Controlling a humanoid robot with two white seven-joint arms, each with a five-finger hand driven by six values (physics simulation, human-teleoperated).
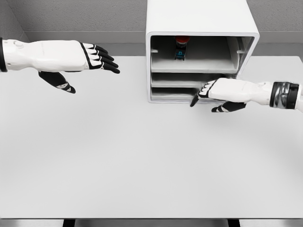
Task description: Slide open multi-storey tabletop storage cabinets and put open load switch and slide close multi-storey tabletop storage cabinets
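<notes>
white table (142,156) carries the job. right hand (222,92), fingers extended and holding nothing, rests against the cabinet (199,19) at its lower drawer (177,93). switch (180,47) sits inside the top compartment. left hand (71,56) hovers spread, well apart. judged: closing step; next move needs a straight inward push.

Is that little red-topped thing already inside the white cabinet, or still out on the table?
Inside. The red-topped switch sits at the back of the cabinet's top compartment, not on the table.
</notes>
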